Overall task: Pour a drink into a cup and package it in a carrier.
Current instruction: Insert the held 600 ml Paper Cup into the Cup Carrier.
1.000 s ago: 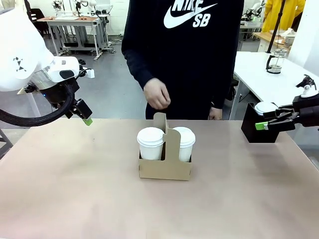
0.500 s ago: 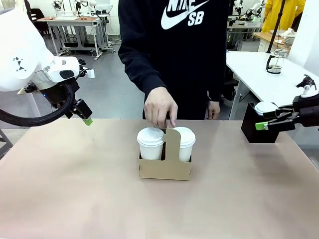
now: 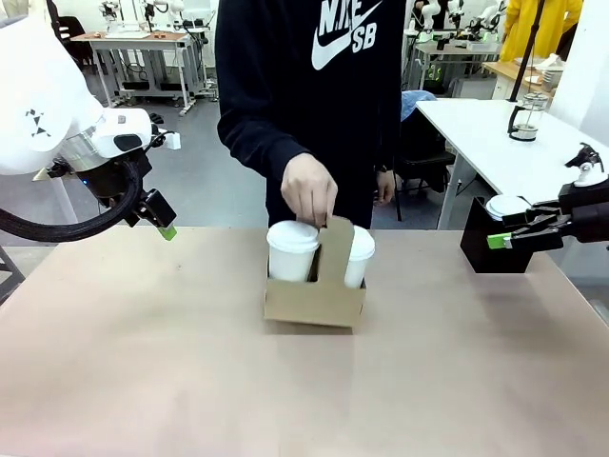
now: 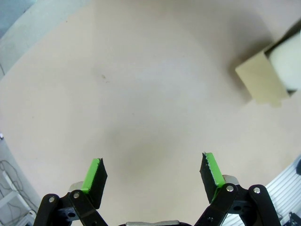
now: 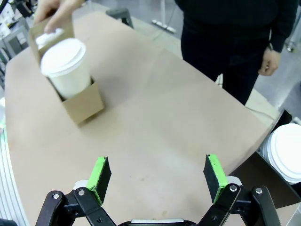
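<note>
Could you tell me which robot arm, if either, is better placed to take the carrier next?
Neither: the person's hand already grips the carrier by its handle. Both the left pincer and the right pincer hang open at the table's sides.

Hand point(image 5: 59, 12) on carrier point(image 5: 80, 101) handle

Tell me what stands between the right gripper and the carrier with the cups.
Nothing on the table does: bare tabletop lies between the open right gripper and the carrier. But a person's hand grips the carrier's handle tab, so the carrier itself is occupied.
</note>
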Tool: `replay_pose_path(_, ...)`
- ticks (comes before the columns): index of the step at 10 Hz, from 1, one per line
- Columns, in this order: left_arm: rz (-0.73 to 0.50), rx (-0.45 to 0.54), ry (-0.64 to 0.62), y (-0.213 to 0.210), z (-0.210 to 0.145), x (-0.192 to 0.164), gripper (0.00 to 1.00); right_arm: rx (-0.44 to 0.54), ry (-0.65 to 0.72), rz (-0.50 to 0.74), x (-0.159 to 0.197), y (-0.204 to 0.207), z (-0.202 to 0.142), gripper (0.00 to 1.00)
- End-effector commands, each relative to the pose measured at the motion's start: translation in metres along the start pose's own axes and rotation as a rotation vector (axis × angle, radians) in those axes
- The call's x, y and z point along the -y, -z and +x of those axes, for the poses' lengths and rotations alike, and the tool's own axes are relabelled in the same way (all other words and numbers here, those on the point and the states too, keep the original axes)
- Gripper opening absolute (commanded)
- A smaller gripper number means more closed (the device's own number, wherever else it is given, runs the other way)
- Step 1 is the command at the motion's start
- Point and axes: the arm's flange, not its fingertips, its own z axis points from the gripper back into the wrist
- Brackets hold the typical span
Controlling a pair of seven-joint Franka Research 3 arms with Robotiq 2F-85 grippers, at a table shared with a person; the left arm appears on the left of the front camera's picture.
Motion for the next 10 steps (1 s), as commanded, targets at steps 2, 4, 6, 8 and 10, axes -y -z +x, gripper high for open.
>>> replay_pose_path(2, 0.006, -0.001, 0.005, -0.0003, -0.0017, -0.0011, 1.0, -0.002, -0.016, -0.006, 0.0008, -0.0008, 0.0, 1.0)
replay_pose_path(4, 0.006, -0.001, 0.005, -0.0003, -0.0017, -0.0011, 1.0, -0.002, -0.016, -0.006, 0.0008, -0.0008, 0.0, 1.0)
replay_pose_path(6, 0.006, -0.001, 0.005, -0.0003, -0.0017, -0.0011, 1.0, -0.002, -0.016, -0.006, 0.0008, -0.0008, 0.0, 1.0)
replay_pose_path(8, 0.006, -0.001, 0.005, -0.0003, -0.0017, -0.0011, 1.0, -0.002, -0.016, -0.006, 0.0008, -0.0008, 0.0, 1.0)
replay_pose_path(10, 0.006, -0.001, 0.005, -0.0003, -0.0017, -0.0011, 1.0, -0.002, -0.016, -0.006, 0.0008, -0.0008, 0.0, 1.0)
